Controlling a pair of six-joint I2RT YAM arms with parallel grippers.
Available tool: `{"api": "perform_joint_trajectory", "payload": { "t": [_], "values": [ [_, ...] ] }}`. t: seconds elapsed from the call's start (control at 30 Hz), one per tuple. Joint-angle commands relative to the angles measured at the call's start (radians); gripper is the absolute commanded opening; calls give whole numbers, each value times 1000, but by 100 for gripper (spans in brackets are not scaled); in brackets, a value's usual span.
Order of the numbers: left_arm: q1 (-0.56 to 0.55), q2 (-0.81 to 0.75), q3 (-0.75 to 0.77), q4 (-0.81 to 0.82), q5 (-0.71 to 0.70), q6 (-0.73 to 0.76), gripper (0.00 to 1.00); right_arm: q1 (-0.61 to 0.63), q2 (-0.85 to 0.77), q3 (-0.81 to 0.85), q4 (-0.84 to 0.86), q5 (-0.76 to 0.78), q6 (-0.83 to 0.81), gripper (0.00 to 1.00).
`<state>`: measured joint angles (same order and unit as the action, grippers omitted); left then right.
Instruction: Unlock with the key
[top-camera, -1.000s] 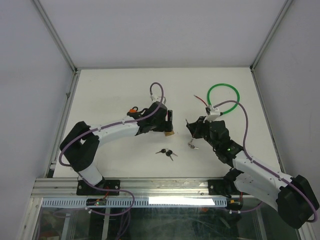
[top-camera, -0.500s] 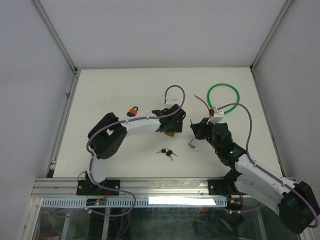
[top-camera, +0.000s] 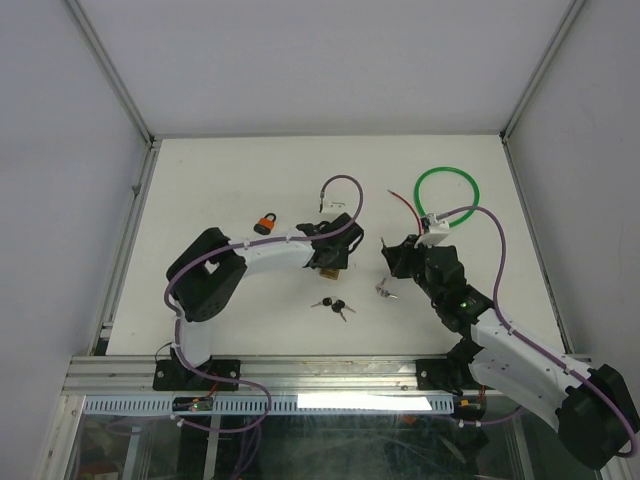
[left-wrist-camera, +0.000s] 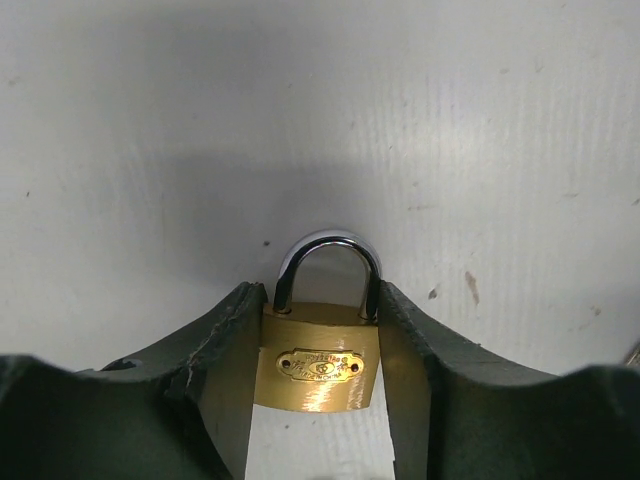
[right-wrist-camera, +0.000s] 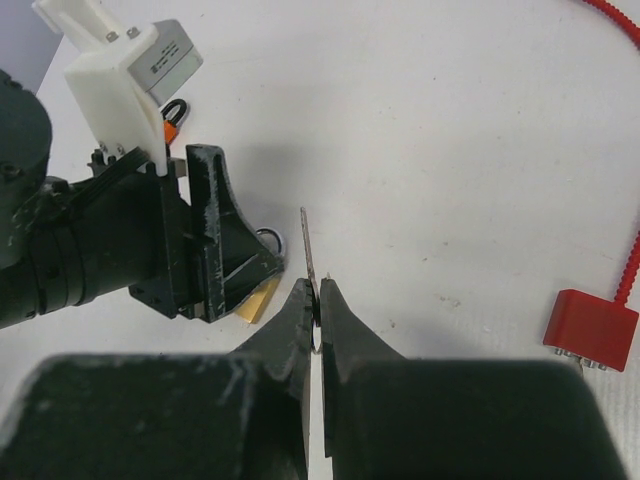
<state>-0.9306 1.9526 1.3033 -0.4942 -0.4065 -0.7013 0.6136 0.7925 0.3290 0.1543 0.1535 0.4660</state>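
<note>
left hand closing on the brass padlock, right hand holding the key ready

narrowing the left hand (left-wrist-camera: 320, 300) from the wide spread of a second ago down onto the brass padlock (left-wrist-camera: 318, 365). by the left wrist view, seating one pad against each flank of the brass body, with the shackle pointing away from the wrist and the lock lying flat near the middle of the desk (top-camera: 230, 180). treating the pinch as only just made and possibly not yet firm.

keeping the right hand (right-wrist-camera: 314, 288) pressed together on the key (right-wrist-camera: 306, 240), pinching its lower part and leaving a thin metal edge standing up clear of the fingertips. holding it just beside the left hand, apart from the lock, as a second ago.

leaving untouched the orange padlock (top-camera: 265, 223) further back on the left, the pair of black-headed keys (top-camera: 333, 305) lying on the near side of the brass lock, and the green cable loop (top-camera: 448, 198) at the back right.

judging the step in hand as securing the lock, so that pushing the key in is not shoving it across the desk. judging insertion as not yet begun. not seeing the keyway in any view. probably sitting in the bottom face, turned toward the left palm, so probably requiring lifting or turning of the lock before presenting the key.
</note>
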Motion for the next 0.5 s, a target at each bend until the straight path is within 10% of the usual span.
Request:
{"api": "perform_joint_trajectory", "payload": {
  "t": [0.0, 0.47],
  "values": [
    [-3, -95, -92, -84, 26, -15, 42, -5, 0, 4, 36, 6, 0, 0],
    [32, -172, -137, -169, 146, 21, 65, -5, 3, 9, 38, -36, 11, 0]
  ]
}}
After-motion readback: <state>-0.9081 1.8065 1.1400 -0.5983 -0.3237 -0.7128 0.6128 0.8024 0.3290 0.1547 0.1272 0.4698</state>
